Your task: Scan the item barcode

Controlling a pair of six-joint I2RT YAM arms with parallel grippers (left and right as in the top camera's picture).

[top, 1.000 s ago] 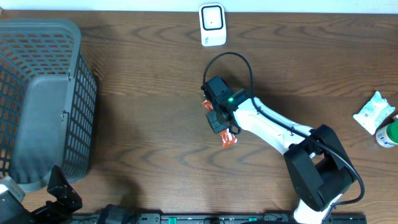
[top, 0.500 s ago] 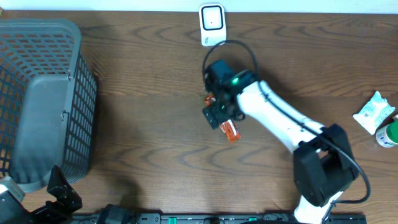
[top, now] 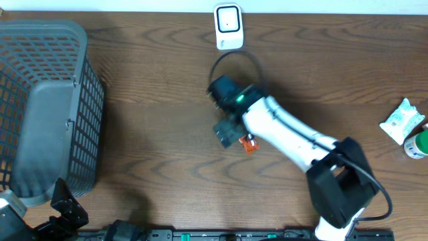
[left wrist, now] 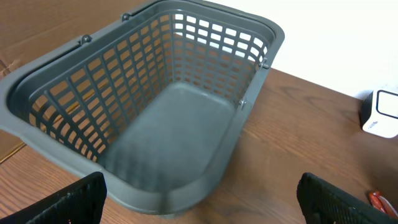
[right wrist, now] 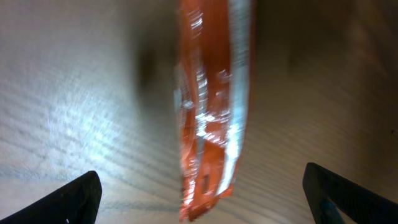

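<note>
Right gripper [right wrist: 205, 196] hangs with jaws spread wide, gripping nothing, straddling an orange foil packet [right wrist: 208, 112] on the wooden table [top: 147, 100], apart from the white scanner [top: 228, 27]. The packet looks light, crinkly and slippery; pinch across its flat middle. Left gripper [left wrist: 205, 202] is likewise open and empty.

Below the white scanner [top: 228, 27], I see the orange packet [top: 249, 143] mostly hidden under the right gripper [top: 227, 132]. My right wrist view shows it blurred, print unreadable. Far right of the scanner, the frame edge cuts a green-and-white item [top: 418, 144].
</note>
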